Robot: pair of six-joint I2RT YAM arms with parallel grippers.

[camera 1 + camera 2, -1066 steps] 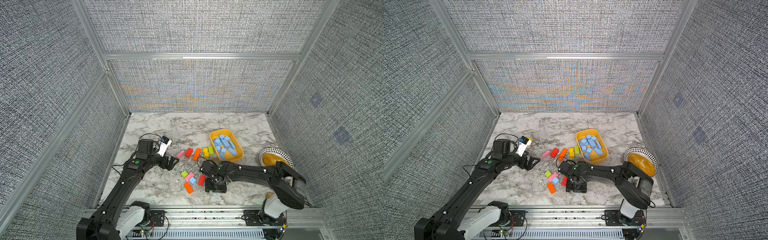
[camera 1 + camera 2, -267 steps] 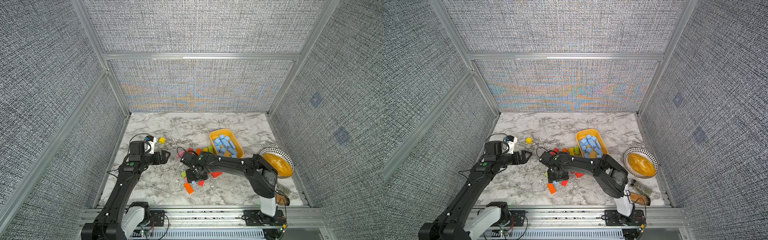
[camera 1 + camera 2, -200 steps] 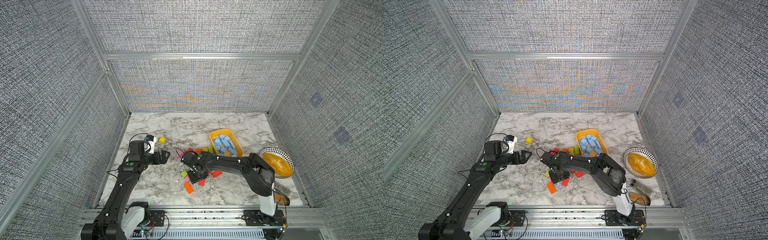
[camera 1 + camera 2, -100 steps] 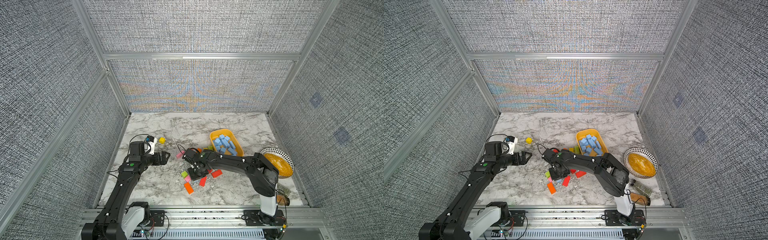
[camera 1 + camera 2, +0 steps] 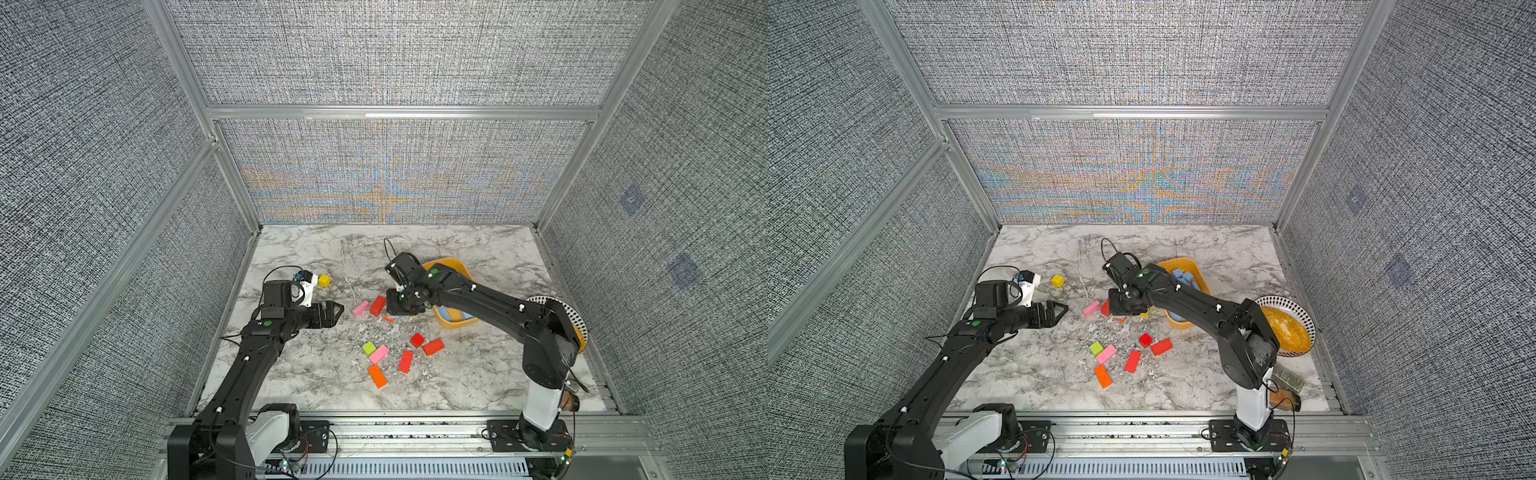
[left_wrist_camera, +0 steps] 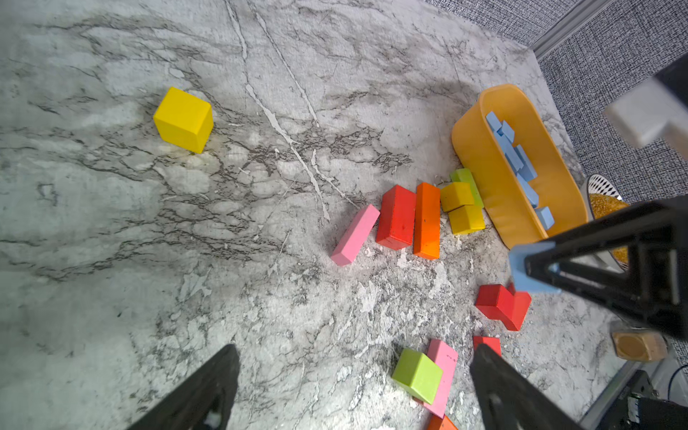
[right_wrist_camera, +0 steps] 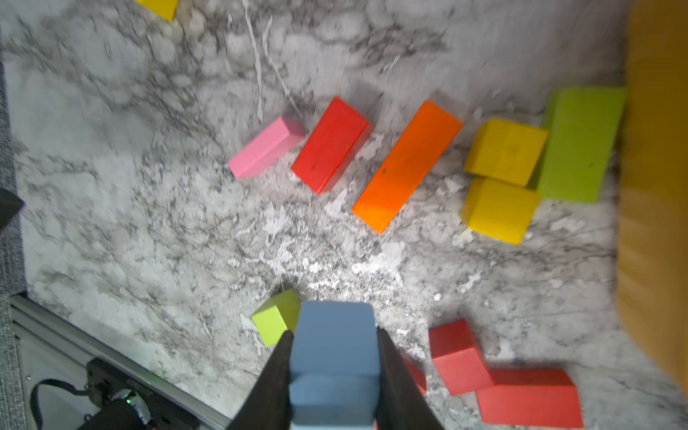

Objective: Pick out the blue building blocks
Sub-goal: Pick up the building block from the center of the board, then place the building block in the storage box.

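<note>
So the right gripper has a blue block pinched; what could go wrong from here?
The blue block sticks out past the tips of the right gripper, so it may slip before reaching the yellow bin. The bin already holds many blue blocks; a dropped one could bounce out.

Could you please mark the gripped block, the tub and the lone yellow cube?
blue block (image 7: 333,335), right wrist view, large face.
tub (image 6: 473,156), left wrist view, outer wall.
cube (image 6: 183,110), left wrist view, top face.
</note>
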